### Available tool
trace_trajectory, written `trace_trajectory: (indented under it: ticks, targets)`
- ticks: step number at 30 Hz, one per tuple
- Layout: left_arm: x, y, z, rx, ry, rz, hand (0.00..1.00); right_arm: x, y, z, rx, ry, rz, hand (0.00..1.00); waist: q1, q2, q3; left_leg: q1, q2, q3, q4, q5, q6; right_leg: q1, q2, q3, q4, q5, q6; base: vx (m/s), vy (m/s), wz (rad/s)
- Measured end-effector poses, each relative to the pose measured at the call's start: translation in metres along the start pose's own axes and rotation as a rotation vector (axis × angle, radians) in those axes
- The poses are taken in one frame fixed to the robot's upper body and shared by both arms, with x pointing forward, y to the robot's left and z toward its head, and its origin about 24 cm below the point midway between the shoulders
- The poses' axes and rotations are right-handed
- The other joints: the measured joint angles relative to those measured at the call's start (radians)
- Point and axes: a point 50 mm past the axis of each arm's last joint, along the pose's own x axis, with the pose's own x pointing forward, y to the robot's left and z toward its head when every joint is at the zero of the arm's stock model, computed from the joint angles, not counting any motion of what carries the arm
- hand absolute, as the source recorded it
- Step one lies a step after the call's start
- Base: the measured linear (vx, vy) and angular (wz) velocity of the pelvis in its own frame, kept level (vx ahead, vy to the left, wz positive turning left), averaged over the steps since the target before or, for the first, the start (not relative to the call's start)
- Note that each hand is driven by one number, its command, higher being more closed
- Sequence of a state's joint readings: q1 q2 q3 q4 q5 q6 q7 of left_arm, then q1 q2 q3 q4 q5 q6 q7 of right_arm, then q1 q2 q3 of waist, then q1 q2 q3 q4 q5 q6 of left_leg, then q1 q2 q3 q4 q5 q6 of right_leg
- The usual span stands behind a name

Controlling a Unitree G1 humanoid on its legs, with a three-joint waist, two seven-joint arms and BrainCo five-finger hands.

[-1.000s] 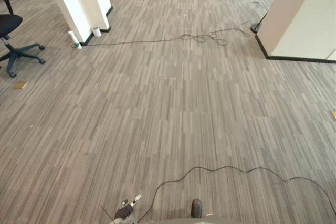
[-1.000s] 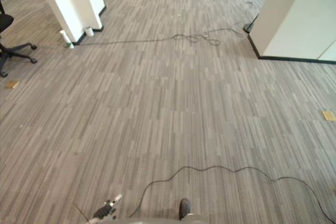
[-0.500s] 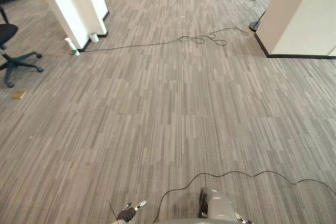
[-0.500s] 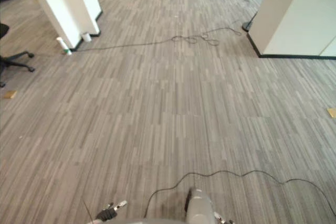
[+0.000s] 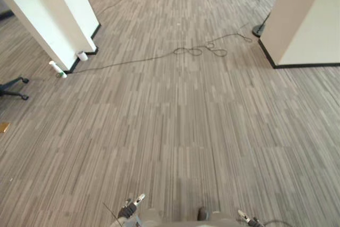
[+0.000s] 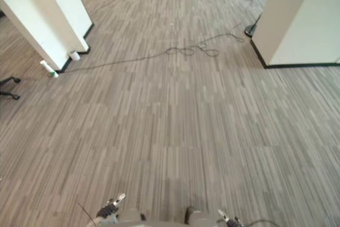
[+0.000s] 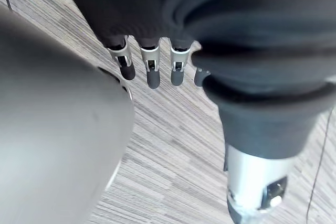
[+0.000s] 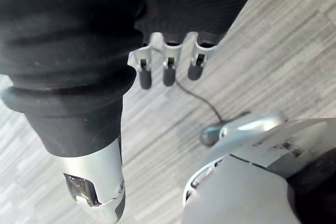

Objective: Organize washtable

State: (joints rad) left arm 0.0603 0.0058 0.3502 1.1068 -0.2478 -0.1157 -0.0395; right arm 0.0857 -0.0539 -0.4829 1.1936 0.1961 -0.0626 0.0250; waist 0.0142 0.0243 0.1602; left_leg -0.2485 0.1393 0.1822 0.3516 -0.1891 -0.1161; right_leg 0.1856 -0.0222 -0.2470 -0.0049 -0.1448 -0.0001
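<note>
Two hands hang at the robot's sides. The left hand (image 7: 149, 69) has its fingers straight down and relaxed, holding nothing, and the right hand (image 8: 168, 71) is the same, its fingers loose over the carpet floor (image 5: 175, 131). From the head, that striped grey floor runs forward between two white pillars. The left pillar (image 5: 48, 19) and the right pillar (image 5: 308, 19) each have a dark skirting at the foot. Against the left pillar's base are one white bottle (image 5: 57, 69) with green at its lower end, possibly standing though the angle makes that hard to judge, and one small white cylinder (image 5: 82, 56) just beyond it. One thin black cable (image 5: 194, 51) crosses the floor from that pillar toward the right pillar and coils into loops midway. It ends near a dark stand foot (image 5: 258, 29) at the right pillar's corner. At the left edge are one chair base (image 5: 13, 87) on castors and one tan scrap (image 5: 4, 127). The nearer stretch of carpet is open, and a wide lane leads ahead between the pillars.
</note>
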Motion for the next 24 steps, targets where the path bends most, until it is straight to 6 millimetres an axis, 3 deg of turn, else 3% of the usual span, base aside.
trace_trajectory:
  ticks: [1, 2, 4, 5, 6, 7, 8, 9, 11, 12, 14, 15, 17, 18, 19, 21, 22, 24]
  targets:
    - [0.0, -0.001, 0.002, 0.005, -0.01, -0.002, 0.0, 0.0, 0.001, 0.002, -0.04, -0.007, 0.01, 0.0, 0.005, 0.003, 0.001, -0.019, -0.023, -0.044, -0.116, 0.101, 0.01, 0.046, -0.003, 0.006, -0.035, -0.012, 0.018, 0.51, 0.168, -0.61]
    - [0.0, 0.001, 0.003, 0.009, -0.014, 0.002, 0.0, 0.001, 0.005, 0.003, -0.071, -0.009, 0.025, 0.0, 0.01, -0.01, -0.008, -0.012, -0.043, -0.056, -0.118, 0.187, 0.04, 0.073, -0.022, 0.01, -0.042, -0.034, 0.053, 0.53, 0.201, -0.47]
    - [0.001, 0.005, 0.005, 0.015, -0.018, 0.01, 0.0, -0.001, 0.012, -0.006, -0.072, 0.017, 0.044, 0.0, -0.001, -0.043, -0.028, -0.004, -0.083, -0.038, -0.085, 0.202, 0.102, 0.077, -0.077, 0.036, -0.001, -0.012, 0.085, 0.63, 0.243, -0.15]
    - [0.001, 0.01, 0.007, -0.004, -0.026, 0.026, 0.0, 0.0, 0.014, -0.006, -0.079, 0.018, 0.048, 0.0, 0.002, -0.064, -0.027, 0.01, -0.09, -0.015, -0.031, 0.173, 0.141, 0.069, -0.104, 0.072, 0.069, 0.0, 0.105, 0.76, 0.28, -0.09]
    - [0.0, 0.013, 0.007, -0.011, -0.022, 0.037, 0.0, -0.001, 0.016, -0.009, -0.076, 0.025, 0.054, 0.0, 0.004, -0.065, -0.028, 0.01, -0.086, -0.005, 0.018, 0.155, 0.147, 0.064, -0.111, 0.089, 0.119, 0.013, 0.119, 0.68, 0.295, -0.21]
    - [0.0, 0.019, 0.007, -0.021, -0.021, 0.055, 0.0, -0.001, 0.019, -0.008, -0.068, 0.018, 0.064, 0.0, 0.007, -0.071, -0.026, 0.006, -0.113, 0.021, 0.075, 0.088, 0.134, 0.026, -0.132, 0.12, 0.285, 0.02, 0.117, 0.36, 0.205, -0.05]
    - [-0.001, 0.019, 0.004, -0.014, -0.01, 0.056, 0.0, -0.002, 0.013, -0.013, -0.069, 0.029, 0.053, 0.0, 0.001, -0.068, -0.038, 0.047, -0.126, 0.009, 0.014, 0.095, 0.139, -0.007, -0.143, 0.124, 0.394, 0.022, 0.117, 0.46, 0.335, -0.04]
    - [-0.003, 0.024, -0.001, 0.005, 0.015, 0.063, 0.0, -0.003, 0.003, -0.015, -0.069, 0.031, 0.04, 0.0, 0.0, -0.06, -0.037, 0.144, -0.156, 0.017, -0.06, 0.065, 0.182, -0.106, -0.183, 0.147, 0.708, 0.084, 0.115, 0.28, 0.222, 0.18]
    - [-0.003, 0.03, 0.0, 0.043, 0.032, 0.073, 0.0, -0.005, 0.007, -0.023, -0.052, 0.054, 0.047, 0.0, -0.006, -0.091, -0.039, 0.251, -0.197, 0.002, -0.123, 0.04, 0.185, -0.182, -0.222, 0.159, 0.928, 0.062, 0.095, 0.49, 0.182, 0.26]
    - [-0.003, 0.029, -0.003, 0.061, 0.05, 0.067, 0.0, -0.006, 0.004, -0.024, -0.025, 0.053, 0.039, 0.0, -0.012, -0.082, -0.038, 0.347, -0.213, -0.031, -0.186, 0.031, 0.193, -0.261, -0.222, 0.111, 1.02, -0.025, 0.057, 0.65, 0.145, 0.3]
    - [-0.003, 0.025, -0.009, 0.095, 0.079, 0.049, 0.0, -0.004, 0.003, -0.016, -0.029, 0.027, 0.041, 0.0, -0.052, -0.055, -0.032, 0.426, -0.19, -0.073, -0.245, 0.019, 0.211, -0.346, -0.188, 0.033, 0.961, -0.119, 0.03, 0.52, 0.057, 0.66]
    - [-0.003, 0.022, -0.01, 0.099, 0.088, 0.043, 0.0, -0.004, 0.003, -0.014, -0.027, 0.022, 0.041, 0.0, -0.058, -0.045, -0.028, 0.447, -0.18, -0.089, -0.258, 0.015, 0.217, -0.374, -0.172, 0.006, 0.915, -0.135, 0.023, 0.53, -0.019, 0.8]
    - [0.0, 0.006, -0.01, 0.117, 0.085, 0.003, 0.0, -0.003, -0.002, -0.006, -0.003, -0.008, 0.024, 0.0, -0.065, -0.008, -0.005, 0.512, -0.137, -0.133, -0.29, -0.019, 0.222, -0.482, -0.121, -0.054, 0.68, -0.128, 0.028, 0.63, -0.076, 0.71]
    - [0.0, -0.001, -0.011, 0.113, 0.082, -0.003, 0.0, -0.003, -0.003, -0.007, 0.028, -0.008, 0.013, 0.0, -0.066, 0.002, 0.003, 0.541, -0.119, -0.152, -0.308, -0.036, 0.215, -0.522, -0.11, -0.076, 0.477, -0.046, 0.037, 0.7, -0.141, 0.87]
    - [0.0, -0.001, -0.01, 0.129, 0.075, -0.004, 0.0, -0.004, -0.002, -0.011, 0.038, -0.005, 0.012, 0.0, -0.068, -0.009, 0.002, 0.572, -0.119, -0.154, -0.326, -0.048, 0.197, -0.542, -0.111, -0.086, 0.274, 0.05, 0.053, 0.6, -0.149, 0.81]
    - [-0.001, 0.004, -0.011, 0.122, 0.073, 0.012, 0.0, -0.006, -0.004, -0.017, 0.047, 0.007, 0.007, 0.0, -0.07, -0.025, -0.002, 0.629, -0.12, -0.158, -0.334, -0.081, 0.183, -0.571, -0.118, -0.053, 0.212, 0.083, 0.049, 0.55, -0.16, 0.7]
    - [-0.003, 0.005, -0.015, 0.1, 0.074, 0.022, 0.0, -0.008, -0.005, -0.021, 0.051, 0.012, 0.008, 0.0, -0.085, -0.034, -0.013, 0.657, -0.113, -0.181, -0.299, -0.102, 0.163, -0.575, -0.113, -0.02, 0.269, 0.187, -0.001, 0.92, -0.289, 0.63]
    - [-0.006, 0.002, -0.023, 0.059, 0.087, 0.025, 0.0, -0.008, -0.009, -0.014, 0.047, -0.022, 0.002, 0.0, -0.083, 0.005, -0.03, 0.608, -0.072, -0.178, -0.112, -0.089, 0.142, -0.557, -0.093, -0.035, 0.338, 0.221, -0.032, 0.84, -0.283, 0.25]
